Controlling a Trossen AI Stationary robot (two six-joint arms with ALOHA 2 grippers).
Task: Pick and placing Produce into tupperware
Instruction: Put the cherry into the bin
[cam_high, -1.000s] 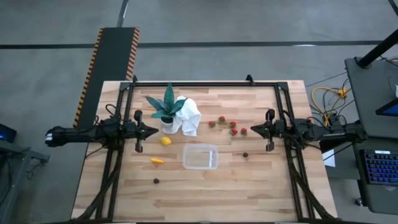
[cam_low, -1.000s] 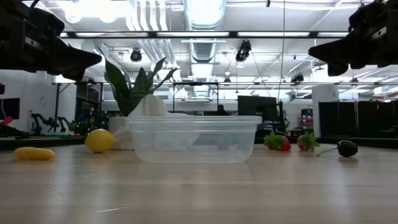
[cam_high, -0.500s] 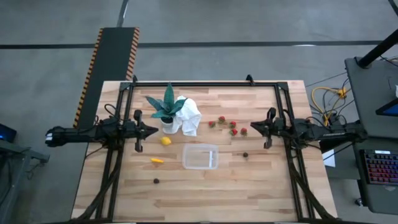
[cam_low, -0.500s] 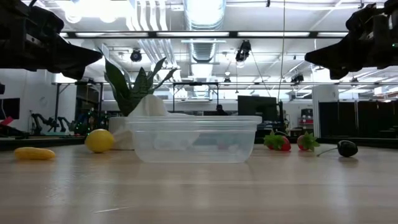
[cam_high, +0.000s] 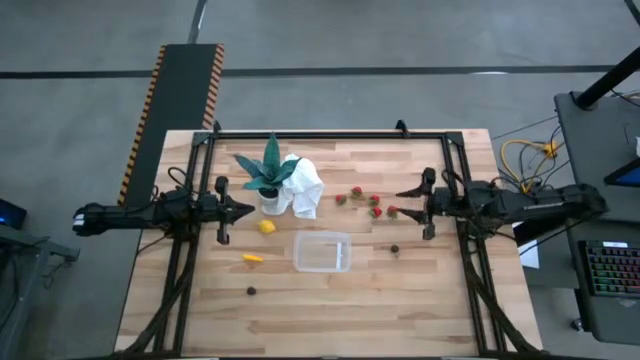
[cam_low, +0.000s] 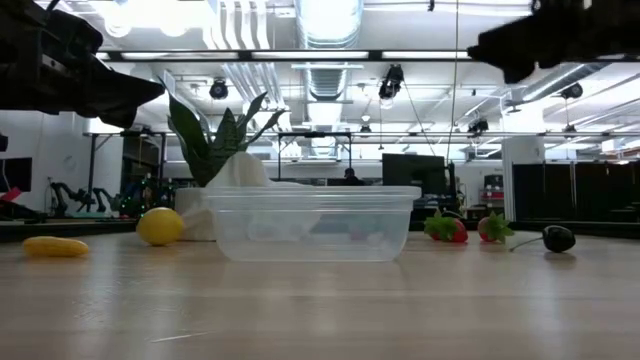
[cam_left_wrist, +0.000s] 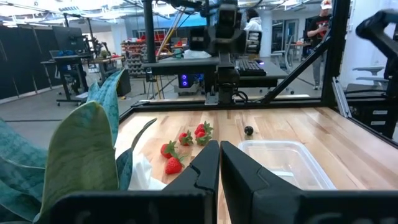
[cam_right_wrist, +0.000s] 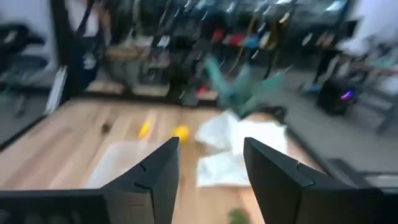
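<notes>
The clear tupperware (cam_high: 322, 252) stands mid-table. Several red strawberries (cam_high: 374, 203) lie to its far right, and a dark round piece (cam_high: 395, 249) lies right of it. On its left are a lemon (cam_high: 266, 226), a yellow-orange piece (cam_high: 253, 258) and another dark piece (cam_high: 251, 291). My right gripper (cam_high: 403, 203) hangs open above the table just right of the strawberries, pointing toward the table's left. It holds nothing (cam_right_wrist: 211, 146). My left gripper (cam_high: 243, 210) waits shut (cam_left_wrist: 219, 163) beside the plant, well above the table (cam_low: 150, 92).
A green spiky potted plant (cam_high: 268, 172) and a crumpled white cloth (cam_high: 305, 187) sit at the far left of centre, just beyond the lemon. A dark frame (cam_high: 330, 135) runs along the far edge and both sides. The table's near half is bare wood.
My right gripper has opened its fingers and moved toward the table's left, closer to the strawberries. In the low view it has also risen. The produce and the tupperware lie as before.
</notes>
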